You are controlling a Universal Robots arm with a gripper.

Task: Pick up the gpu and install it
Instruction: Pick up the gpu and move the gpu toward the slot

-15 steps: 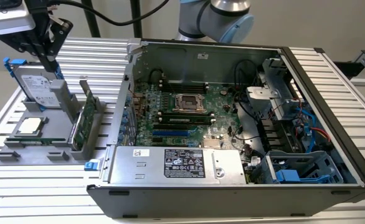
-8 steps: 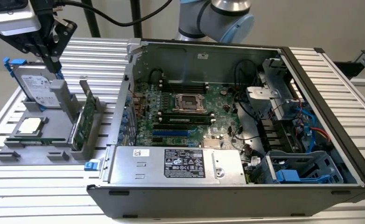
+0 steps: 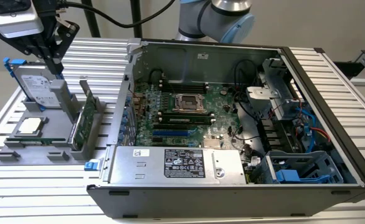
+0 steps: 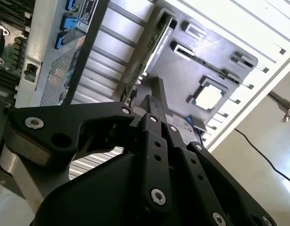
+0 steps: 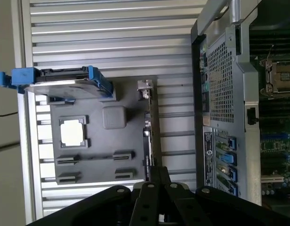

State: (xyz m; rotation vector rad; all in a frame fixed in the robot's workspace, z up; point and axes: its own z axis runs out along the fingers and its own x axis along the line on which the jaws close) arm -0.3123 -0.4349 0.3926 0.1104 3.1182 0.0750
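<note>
The gpu (image 3: 83, 122) stands on its edge in a slot of the grey holder tray (image 3: 20, 156), at the exterior view's left, outside the computer case. In both wrist views it is a thin edge-on card (image 5: 148, 136) (image 4: 149, 52) with a silver bracket (image 5: 144, 87) at one end. My gripper (image 3: 57, 69) hangs high above the gpu's side of the tray, not over the hard drive. Its black fingers (image 5: 157, 173) are shut together with nothing between them, and they touch nothing.
A silver hard drive with a blue frame (image 3: 38, 86) and a processor chip (image 3: 31, 126) sit in the same tray. The open computer case (image 3: 332, 93) lies at the right, with motherboard (image 3: 182, 107), blue slots (image 3: 170, 132) and power supply (image 3: 176, 164).
</note>
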